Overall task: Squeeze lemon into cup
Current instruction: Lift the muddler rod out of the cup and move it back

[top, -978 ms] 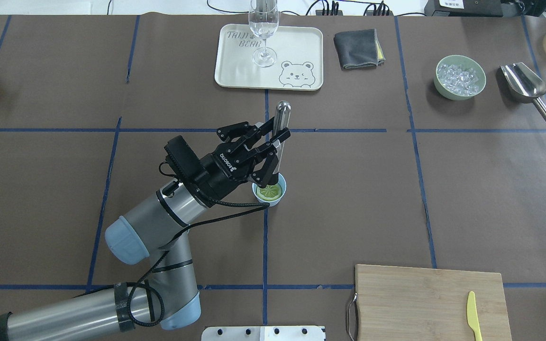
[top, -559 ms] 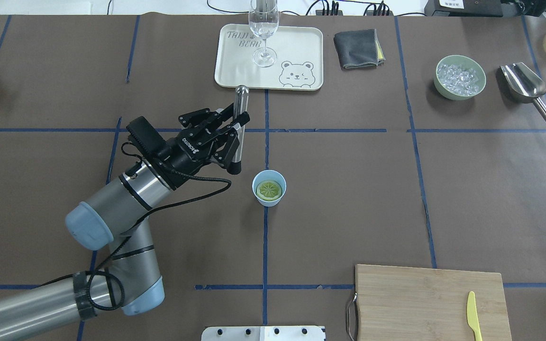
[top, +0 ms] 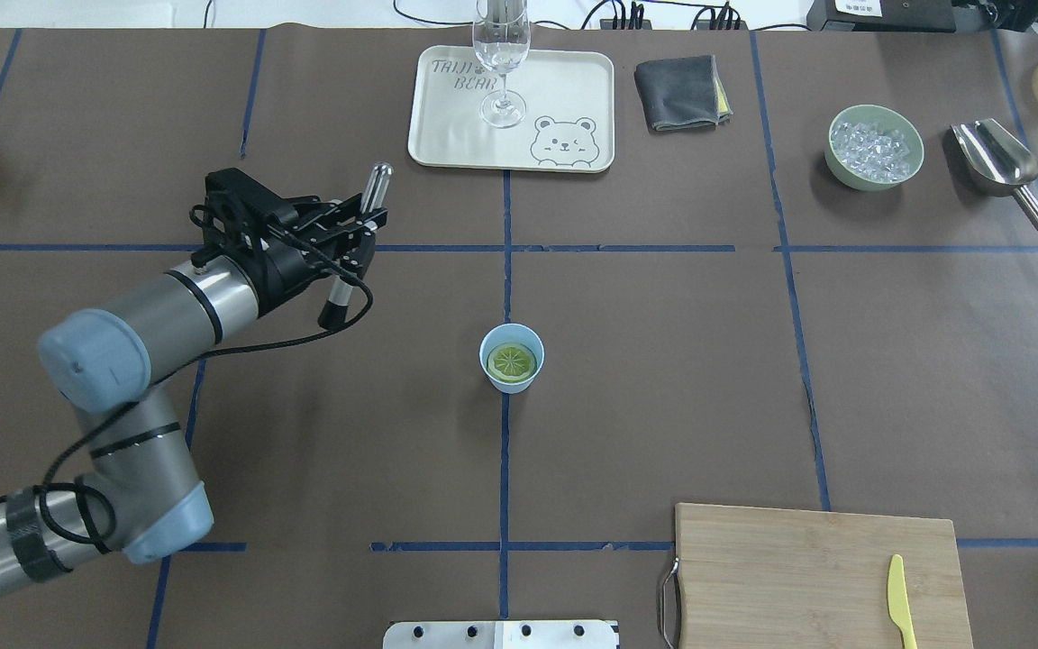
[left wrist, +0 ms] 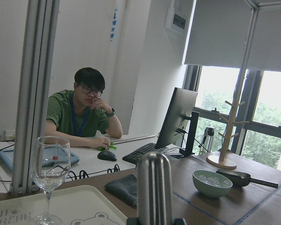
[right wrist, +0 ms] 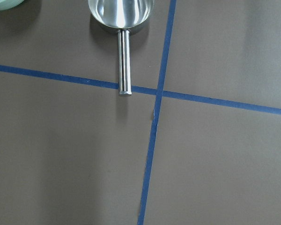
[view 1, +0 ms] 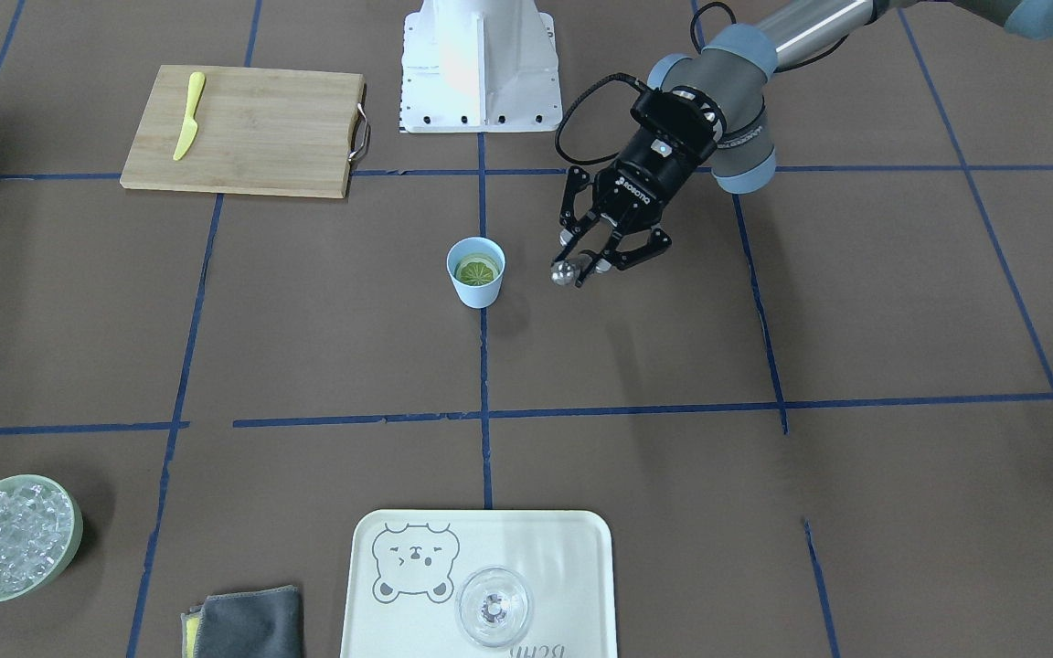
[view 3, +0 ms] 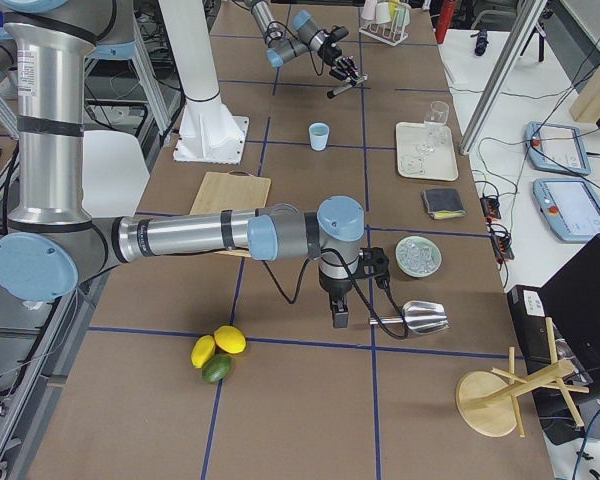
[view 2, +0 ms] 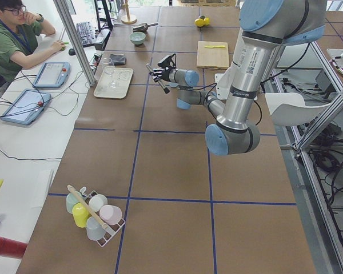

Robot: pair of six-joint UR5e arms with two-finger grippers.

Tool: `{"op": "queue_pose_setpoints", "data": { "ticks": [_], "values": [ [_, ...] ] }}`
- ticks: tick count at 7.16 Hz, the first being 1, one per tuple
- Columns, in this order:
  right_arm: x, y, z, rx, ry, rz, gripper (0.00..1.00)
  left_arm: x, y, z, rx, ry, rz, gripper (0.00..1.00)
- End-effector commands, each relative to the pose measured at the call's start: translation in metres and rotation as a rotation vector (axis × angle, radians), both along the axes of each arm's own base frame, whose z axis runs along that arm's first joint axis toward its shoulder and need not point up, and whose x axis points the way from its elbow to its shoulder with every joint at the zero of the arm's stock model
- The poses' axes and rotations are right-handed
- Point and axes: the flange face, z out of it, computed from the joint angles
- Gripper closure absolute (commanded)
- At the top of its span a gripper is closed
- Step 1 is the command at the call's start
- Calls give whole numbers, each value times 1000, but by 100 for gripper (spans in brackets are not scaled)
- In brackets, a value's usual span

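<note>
The light-blue cup [top: 526, 378] stands upright near the table's middle, and it also shows in the front-facing view [view 1: 475, 288]. The lemon [top: 513, 362] half lies inside it, cut face up [view 1: 476, 270]. My left gripper [top: 359, 236] is shut on a steel muddler [top: 376, 187] with a black tip, held above the table well left of the cup and behind it. The muddler's handle shows at the bottom of the left wrist view [left wrist: 154, 187]. My right gripper [view 3: 338, 312] shows only in the exterior right view, pointing down beside the scoop; I cannot tell whether it is open.
A tray [top: 573, 81] with a wine glass [top: 503, 54] sits at the back. To its right are a grey cloth [top: 677, 90], a green bowl of ice [top: 874, 146] and a steel scoop [top: 997, 158]. A cutting board [top: 807, 568] with a yellow knife [top: 900, 599] lies front right.
My left gripper, still holding the muddler, has moved from over the cup and swung left and back, away from it. The lemon half stays in the cup.
</note>
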Motion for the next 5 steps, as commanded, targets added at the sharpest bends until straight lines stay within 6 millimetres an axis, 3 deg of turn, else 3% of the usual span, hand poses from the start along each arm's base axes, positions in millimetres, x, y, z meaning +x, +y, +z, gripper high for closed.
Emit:
{"op": "queue_pose_setpoints", "data": {
  "ticks": [1, 2, 3, 5],
  "values": [
    [0, 1, 0, 0, -1, 0, 0, -86, -35, 57, -232, -260, 66, 100],
    [0, 1, 0, 0, -1, 0, 0, -107, -33, 64, -282, -326, 60, 100],
    [0, 1, 0, 0, -1, 0, 0, -127, -43, 81, -379, -391, 37, 100],
    [0, 1, 0, 1, -1, -1, 0, -143, -39, 138, -529, -500, 24, 100]
  ]
}}
